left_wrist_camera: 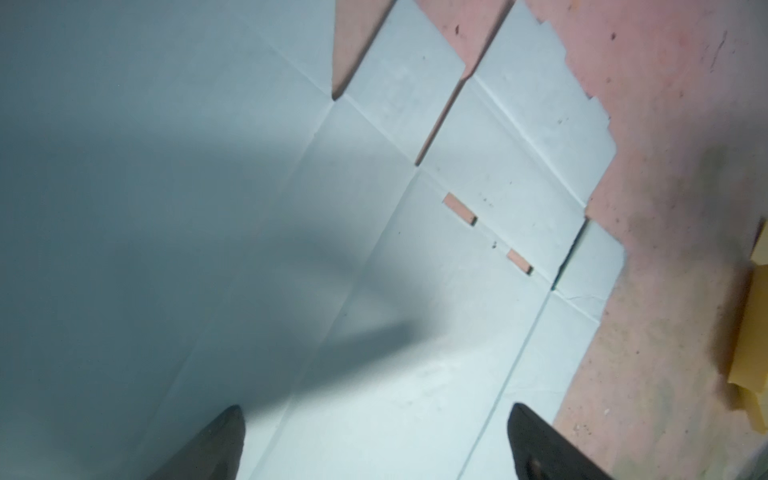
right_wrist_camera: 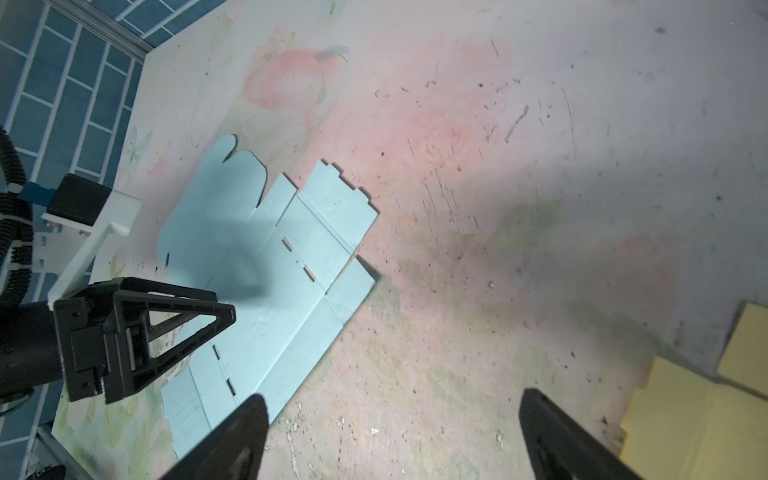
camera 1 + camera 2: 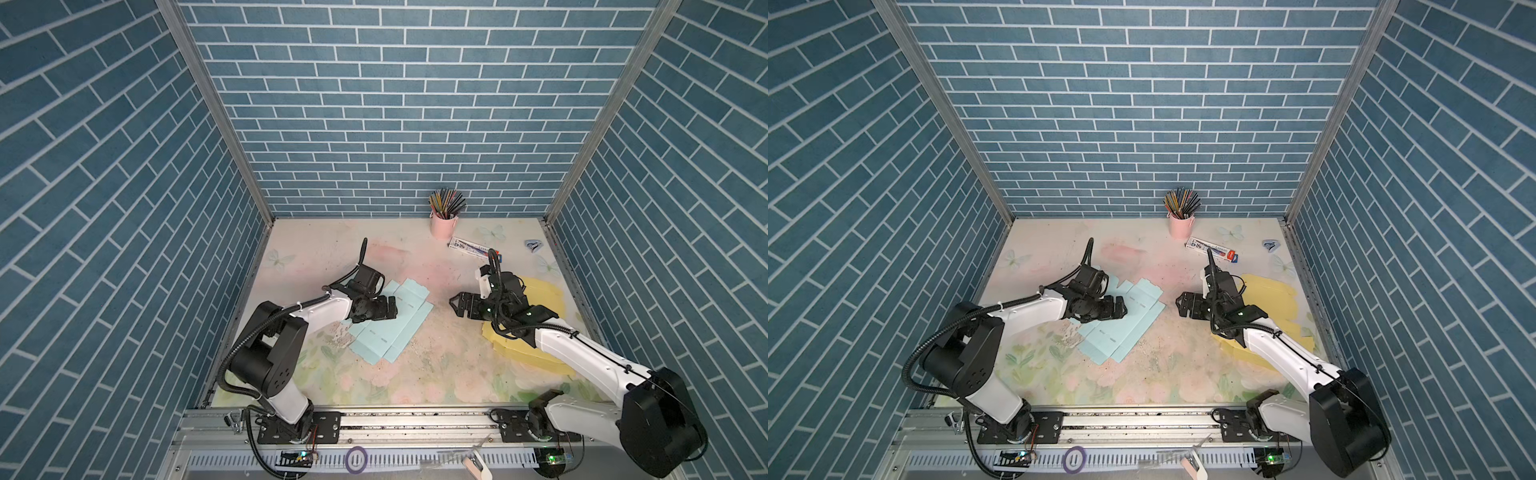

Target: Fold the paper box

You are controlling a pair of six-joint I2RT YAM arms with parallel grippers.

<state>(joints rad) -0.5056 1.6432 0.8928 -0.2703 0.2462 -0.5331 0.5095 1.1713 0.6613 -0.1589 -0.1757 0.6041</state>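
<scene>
The paper box (image 3: pixel 386 336) (image 3: pixel 1121 332) is a flat, unfolded light-blue blank lying left of the table's middle. Its creases, slots and flaps show in the left wrist view (image 1: pixel 374 249) and the right wrist view (image 2: pixel 282 266). My left gripper (image 3: pixel 392 309) (image 3: pixel 1123 309) (image 1: pixel 375 411) hovers low over the blank's left part, open, with only the sheet showing between its fingers. It also shows from the side in the right wrist view (image 2: pixel 228 313). My right gripper (image 3: pixel 455 305) (image 3: pixel 1179 303) (image 2: pixel 394 397) stands open over bare table, right of the blank and apart from it.
Yellow paper sheets (image 3: pixel 544 291) (image 3: pixel 1266 286) (image 2: pixel 685 415) lie under the right arm. A pink cup of pencils (image 3: pixel 444 226) (image 3: pixel 1181 226), a flat pencil packet (image 3: pixel 469 247) and a small blue-white object (image 3: pixel 533 245) sit at the back right. Brick-patterned walls close three sides.
</scene>
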